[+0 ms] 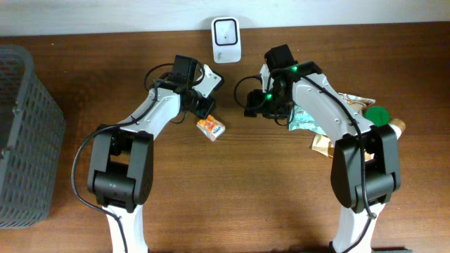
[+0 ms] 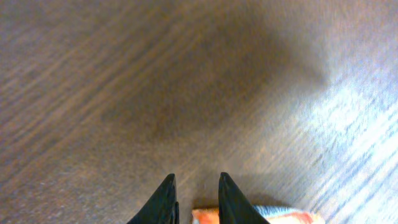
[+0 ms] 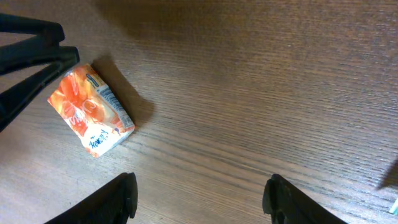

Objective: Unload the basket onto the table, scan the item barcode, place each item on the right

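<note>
Carton (image 3: pixel 91 110) lying on wooden surface (image 3: pixel 249 93).
Left gripper (image 2: pixel 196 180) just beside carton, narrow, empty; right gripper (image 3: pixel 200 186) near it, wide, empty.

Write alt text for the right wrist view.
An orange carton lies on the wooden table, upper left, with the left gripper beside it at the left edge. The right gripper stands open and empty at the bottom.

**Dark wood counter beneath a pale wall**

The brown, wood-grained counter (image 1: pixel 232 190) spreads beneath the left claw (image 1: pixel 205 112) and right claw (image 1: pixel 251 108), and a strip of white wall (image 1: pixel 105 14) runs beyond both. A grey mesh basket (image 1: pixel 21 133) stands well out past the left claw. Soft light glazes the grain to that claw's right.
</note>
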Motion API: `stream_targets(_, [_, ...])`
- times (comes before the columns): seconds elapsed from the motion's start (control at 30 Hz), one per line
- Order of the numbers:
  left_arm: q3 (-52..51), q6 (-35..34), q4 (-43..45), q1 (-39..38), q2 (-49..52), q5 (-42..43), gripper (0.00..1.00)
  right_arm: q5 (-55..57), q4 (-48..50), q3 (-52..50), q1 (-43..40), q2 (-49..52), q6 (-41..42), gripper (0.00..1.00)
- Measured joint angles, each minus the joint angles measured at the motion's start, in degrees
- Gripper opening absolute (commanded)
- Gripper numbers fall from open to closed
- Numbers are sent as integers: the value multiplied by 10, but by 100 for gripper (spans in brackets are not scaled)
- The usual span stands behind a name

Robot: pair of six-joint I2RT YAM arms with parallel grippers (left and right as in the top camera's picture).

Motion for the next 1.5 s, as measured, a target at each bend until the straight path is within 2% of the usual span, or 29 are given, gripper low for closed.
stream_targets(0.1, [0,19,-37,0,0,-10,6,-12,-7,0,1,0,0,64])
stream_targets(0.2, [3,-7,-127,0,0,-58,4,-20,-24,0,11,0,7,64])
stream_targets(0.3, [7,-49,-178,0,-1,-72,0,-25,-35,-2,35,0,32,62])
stream_targets(0.4, [9,-132,-212,3,-1,-77,0,-33,-12,-22,62,0,58,48])
stream_targets(0.47, [9,-198,-233,9,-1,-77,0,-52,29,-57,83,1,82,38])
stream_targets(0.5, [9,-225,-243,12,-1,-81,0,-72,87,-83,94,4,102,35])
stream_targets(0.63, [8,-248,-262,13,-1,-80,0,-110,197,-143,102,9,164,37])
stream_targets(0.67, [8,-252,-262,13,-1,-77,0,-119,216,-148,102,9,179,41])
stream_targets(0.73, [8,-256,-262,13,-1,-74,0,-133,240,-153,105,9,207,44])
stream_targets(0.93, [8,-258,-259,13,-1,-72,0,-142,278,-167,137,9,254,43])
stream_targets(1.07, [8,-258,-257,13,-1,-72,0,-142,281,-169,143,20,271,20])
stream_targets(1.17, [8,-258,-257,15,-1,-72,5,-144,283,-169,143,34,271,16])
stream_targets(1.3, [8,-260,-277,16,-1,-75,6,-142,309,-171,137,35,264,18])
stream_targets(1.43, [7,-260,-327,13,-1,-68,5,-161,425,-174,115,38,265,22])
stream_targets(1.5, [7,-260,-341,4,-1,-58,5,-164,472,-174,114,38,276,30])
